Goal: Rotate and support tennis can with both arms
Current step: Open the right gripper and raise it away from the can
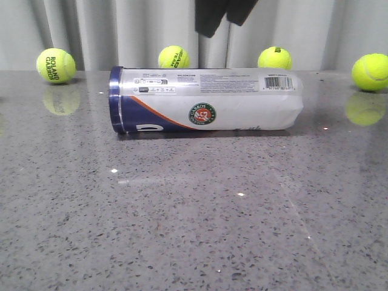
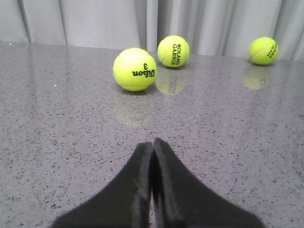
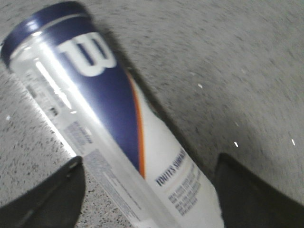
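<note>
where the front view looks over the grey surface (image 1: 194, 230), the can (image 1: 206, 100) lies on its side, navy rim to the left, four balls behind it. seen from the left wrist, the left tool (image 2: 152, 152) is pressed together, gripping nothing, above bare surface, with three balls beyond. seen from the right wrist, the right tool (image 3: 149, 190) is spread, one finger on each side of the can (image 3: 109, 123).

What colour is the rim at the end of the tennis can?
Navy blue, clearest in the front view on the tennis can.
</note>
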Action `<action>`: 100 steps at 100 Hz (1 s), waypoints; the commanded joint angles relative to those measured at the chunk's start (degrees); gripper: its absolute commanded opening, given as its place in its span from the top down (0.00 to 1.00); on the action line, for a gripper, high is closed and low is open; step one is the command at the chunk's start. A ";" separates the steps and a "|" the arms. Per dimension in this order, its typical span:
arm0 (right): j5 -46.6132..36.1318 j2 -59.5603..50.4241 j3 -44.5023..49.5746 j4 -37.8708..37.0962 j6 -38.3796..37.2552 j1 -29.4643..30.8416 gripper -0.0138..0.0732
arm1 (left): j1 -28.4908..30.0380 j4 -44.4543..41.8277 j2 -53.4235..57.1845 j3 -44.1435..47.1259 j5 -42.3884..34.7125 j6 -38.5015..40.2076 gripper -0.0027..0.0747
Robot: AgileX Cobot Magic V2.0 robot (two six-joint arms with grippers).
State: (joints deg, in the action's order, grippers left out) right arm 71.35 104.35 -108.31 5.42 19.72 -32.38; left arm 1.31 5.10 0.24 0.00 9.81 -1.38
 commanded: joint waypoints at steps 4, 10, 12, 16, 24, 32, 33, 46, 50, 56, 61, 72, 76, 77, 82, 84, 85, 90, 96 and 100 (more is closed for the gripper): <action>4.83 -4.35 -1.47 -3.27 -8.37 0.26 0.41 | 0.00 0.12 1.98 2.54 -4.51 0.66 0.99; 4.83 -4.95 -1.35 -3.88 -8.69 0.26 0.51 | 0.00 0.12 1.98 2.54 -4.51 0.66 0.99; 4.83 -5.09 -1.35 -3.88 -8.81 0.26 0.55 | 0.00 0.12 1.98 2.54 -4.51 0.66 0.99; 4.83 -5.51 -1.35 -3.88 -9.13 0.26 0.62 | 0.00 0.12 1.98 2.54 -4.51 0.66 0.99; 4.83 -6.71 -0.72 -3.88 -11.73 0.26 0.74 | 0.00 0.12 1.98 2.54 -4.51 0.66 0.99; 4.83 -8.33 0.88 -3.88 -14.51 0.26 0.84 | 0.00 0.12 1.98 2.54 -4.51 0.66 0.99; 4.83 -8.68 1.08 -3.88 -14.93 0.26 0.84 | 0.00 0.12 1.98 2.54 -4.51 0.66 0.99; 4.71 -12.60 6.58 -4.06 -17.40 0.26 0.91 | 0.00 0.12 1.98 2.54 -4.51 0.66 0.99; 4.32 -13.83 8.33 -4.41 -18.19 0.26 0.91 | 0.00 0.12 1.98 2.54 -4.51 0.66 0.99; 2.73 -16.30 11.33 -5.42 -19.72 0.26 0.91 | 0.00 0.12 1.98 2.54 -4.51 0.66 0.99; 1.07 -18.37 14.12 -6.39 -21.12 0.26 0.91 | 0.00 0.12 1.98 2.54 -4.51 0.66 0.99; -2.69 -23.02 20.46 -8.25 -23.64 0.26 0.91 | 0.00 -0.15 1.98 2.54 -4.51 0.57 0.99; -4.07 -24.89 22.79 -8.68 -24.41 0.26 0.91 | 0.00 -0.15 1.98 2.54 -4.51 0.57 0.99; -4.30 -25.20 23.18 -8.83 -24.54 0.26 0.91 | 0.00 -0.15 1.98 2.54 -4.51 0.57 0.99; -5.85 -27.64 25.77 -8.96 -25.12 0.26 0.91 | 0.00 -0.15 1.98 2.54 -4.51 0.57 0.99; -6.47 -28.23 26.84 -8.96 -25.28 0.26 0.91 | 0.00 -0.15 1.98 2.54 -4.51 0.57 0.99; -6.64 -28.85 27.54 -8.96 -25.51 0.26 0.91 | 0.00 -0.15 1.98 2.54 -4.51 0.57 0.99; -8.24 -30.99 29.92 -9.02 -25.90 0.26 0.91 | 0.00 -0.15 1.98 2.54 -4.51 0.57 0.99; -10.13 -33.75 32.54 -9.07 -26.07 0.26 0.91 | 0.00 -0.15 1.98 2.54 -4.51 0.57 0.99; -11.98 -35.34 34.54 -9.07 -26.07 0.26 0.91 | 0.00 -0.15 1.98 2.54 -4.51 0.57 0.99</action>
State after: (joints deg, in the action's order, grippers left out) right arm 65.03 74.03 -75.76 -2.58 -5.94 -32.38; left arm 1.31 4.97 0.24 0.00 9.81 -1.38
